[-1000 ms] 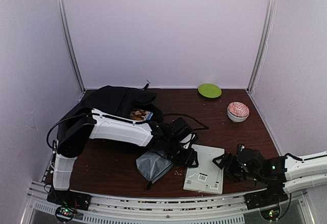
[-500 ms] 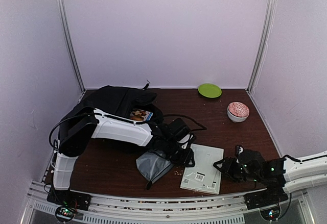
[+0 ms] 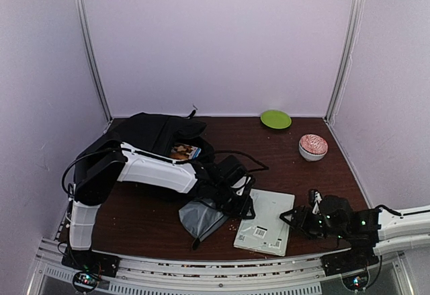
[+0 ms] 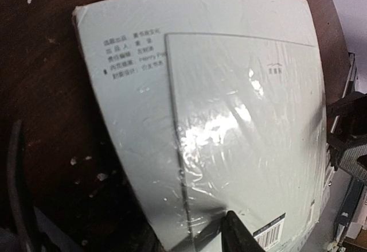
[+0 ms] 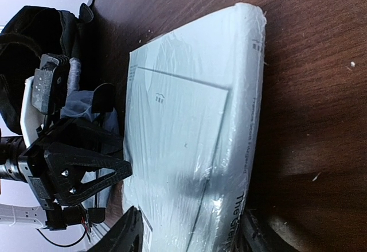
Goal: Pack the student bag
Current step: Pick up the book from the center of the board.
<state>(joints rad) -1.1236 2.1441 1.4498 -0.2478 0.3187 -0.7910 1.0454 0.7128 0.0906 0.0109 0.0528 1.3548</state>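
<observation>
The student bag (image 3: 149, 134), large, black and soft, lies at the back left with its mouth open and a colourful item (image 3: 185, 151) showing in it. A pale shrink-wrapped book (image 3: 264, 222) with a barcode lies at the front centre. My left gripper (image 3: 244, 205) (image 4: 186, 237) is shut on the book's (image 4: 229, 120) left edge, one fingertip (image 4: 239, 233) pressing on the cover. From the right, my right gripper (image 3: 296, 217) (image 5: 192, 235) is shut on the book (image 5: 183, 137), one finger on its face and the other at its spine.
A grey zip pouch (image 3: 200, 217) lies just left of the book, under the left arm. A green plate (image 3: 275, 119) and a patterned bowl (image 3: 313, 146) stand at the back right. Small crumbs dot the dark wooden table (image 3: 295, 174). The table's front edge is close in front of the book.
Both grippers have narrowed onto the book. The right gripper has stayed nearly in place, and the book's near end has slid left and turned slightly.
</observation>
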